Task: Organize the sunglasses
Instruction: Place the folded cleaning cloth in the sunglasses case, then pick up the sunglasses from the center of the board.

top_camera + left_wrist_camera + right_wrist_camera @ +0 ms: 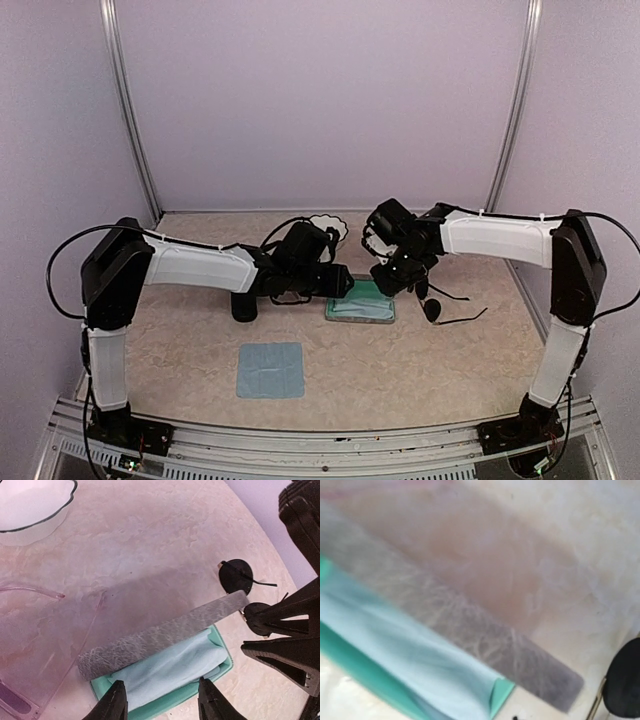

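The pair of sunglasses with round dark lenses and thin black wire arms (434, 307) lay flat on the beige marbled desk (420, 370), just to the right of the grey speckled case with teal lining (360, 301) and apart from it. The case stood open in the middle of the desk, its grey lid (165, 632) tilted up, a pale blue cloth (172, 672) folded inside the teal tray.

The other pair, with a pale translucent pinkish-clear plastic frame (31, 589), showed only in the two wrist views, lying on the desk on the far side of the lid, near a white bowl with a dark scalloped rim (30, 507).

The left gripper (162, 703) hung over the near edge of the teal tray, its jaws spread with nothing pinched between them; I could not tell whether the fingertips (113, 702) touched the case. The right gripper (400, 280) hovered just above the case's right end, close by the dark sunglasses. Its jaws were partly spread; its own camera was blurred and caught only the lid, the cloth, one dark lens and a bit of the pale frame.

A square blue cloth (270, 369) lay flat nearer the arm bases, well apart from the rest
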### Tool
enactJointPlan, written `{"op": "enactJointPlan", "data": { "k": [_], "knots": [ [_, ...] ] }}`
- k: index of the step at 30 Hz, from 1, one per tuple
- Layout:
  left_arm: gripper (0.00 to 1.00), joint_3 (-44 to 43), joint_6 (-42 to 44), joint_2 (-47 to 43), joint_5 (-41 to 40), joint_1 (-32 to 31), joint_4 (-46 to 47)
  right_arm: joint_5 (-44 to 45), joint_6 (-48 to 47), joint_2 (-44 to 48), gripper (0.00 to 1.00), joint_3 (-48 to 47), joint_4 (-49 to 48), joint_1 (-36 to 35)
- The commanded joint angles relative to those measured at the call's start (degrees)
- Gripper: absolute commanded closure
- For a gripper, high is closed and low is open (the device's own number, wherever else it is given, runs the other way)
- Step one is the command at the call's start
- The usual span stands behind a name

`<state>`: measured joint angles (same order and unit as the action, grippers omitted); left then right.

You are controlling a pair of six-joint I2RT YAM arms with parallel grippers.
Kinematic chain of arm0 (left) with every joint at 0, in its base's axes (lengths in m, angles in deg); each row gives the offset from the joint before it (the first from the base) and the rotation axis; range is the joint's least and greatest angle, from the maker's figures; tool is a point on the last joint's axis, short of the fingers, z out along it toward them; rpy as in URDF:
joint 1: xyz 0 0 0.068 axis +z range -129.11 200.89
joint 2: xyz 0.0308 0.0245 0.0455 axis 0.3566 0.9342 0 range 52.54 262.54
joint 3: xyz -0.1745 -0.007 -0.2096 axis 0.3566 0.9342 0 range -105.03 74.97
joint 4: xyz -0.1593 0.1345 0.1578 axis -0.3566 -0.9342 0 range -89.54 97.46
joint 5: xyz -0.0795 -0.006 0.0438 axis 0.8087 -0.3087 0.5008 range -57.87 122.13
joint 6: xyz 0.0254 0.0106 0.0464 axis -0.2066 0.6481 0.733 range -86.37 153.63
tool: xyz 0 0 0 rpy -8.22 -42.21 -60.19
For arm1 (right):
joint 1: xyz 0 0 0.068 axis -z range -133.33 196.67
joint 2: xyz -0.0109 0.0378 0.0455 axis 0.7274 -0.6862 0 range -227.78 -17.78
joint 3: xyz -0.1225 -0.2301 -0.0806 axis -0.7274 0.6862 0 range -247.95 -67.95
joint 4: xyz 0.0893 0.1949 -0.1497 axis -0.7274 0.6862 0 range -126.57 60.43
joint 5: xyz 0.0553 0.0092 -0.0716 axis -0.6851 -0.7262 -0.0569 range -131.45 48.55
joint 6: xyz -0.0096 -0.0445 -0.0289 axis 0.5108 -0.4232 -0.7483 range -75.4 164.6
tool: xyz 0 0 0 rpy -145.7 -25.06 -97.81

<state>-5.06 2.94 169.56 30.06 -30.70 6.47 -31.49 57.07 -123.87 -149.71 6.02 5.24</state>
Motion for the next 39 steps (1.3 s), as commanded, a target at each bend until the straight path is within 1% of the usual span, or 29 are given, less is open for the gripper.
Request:
{"op": "enactJointPlan", "data": {
  "k": [1, 6, 11, 13, 17, 20, 21, 23, 28, 35, 39],
  "knots": [
    [0.53, 1.89, -0.48, -5.56, -1.45, -1.38, -0.23, -2.88, 2.61, 5.21, 0.73, 1.76, -2.49, 0.56],
    [0.54, 4.79, -0.85, -10.91, -2.95, -2.04, -1.8, -3.19, 4.57, 8.74, 0.72, 4.25, -5.13, 0.64],
    [0.47, 7.25, -0.23, -17.32, -3.58, -1.55, -4.91, 0.11, 6.38, 12.84, 0.7, 8.56, -6.47, 2.86],
    [0.4, 7.89, -0.01, -19.74, -4.09, -1.14, -6.5, 0.59, 6.96, 14.65, 0.69, 11.13, -7.12, 4.34],
    [0.21, 10.82, -0.27, -24.8, -5.53, 0.33, -7.7, -0.89, 9.04, 18.04, 0.66, 17.68, -9.02, 8.05],
    [0.13, 12.56, -0.08, -27.98, -5.78, 1.86, -8.53, -2.6, 11.0, 20.6, 0.6, 22.02, -10.8, 10.0],
    [0.09, 12.95, 0.08, -29.02, -6.21, 2.31, -9.06, -3.49, 11.71, 21.29, 0.58, 23.2, -11.83, 10.77],
    [0.02, 13.85, 0.45, -30.84, -6.91, 3.03, -9.6, -5.57, 13.16, 22.25, 0.57, 25.68, -13.2, 12.43],
    [0.01, 15.58, 1.15, -34.96, -7.55, 4.49, -9.69, -13.13, 16.56, 23.58, 0.56, 31.16, -17.63, 15.98],
    [0.01, 16.96, 1.6, -38.29, -7.01, 5.27, -9.66, -18.19, 18.34, 23.26, 0.57, 34.47, -22.35, 19.97],
    [0.01, 16.89, 1.78, -38.53, -6.42, 5.27, -9.79, -21.09, 18.54, 22.02, 0.6, 35.2, -24.63, 21.73]
  ]
}}
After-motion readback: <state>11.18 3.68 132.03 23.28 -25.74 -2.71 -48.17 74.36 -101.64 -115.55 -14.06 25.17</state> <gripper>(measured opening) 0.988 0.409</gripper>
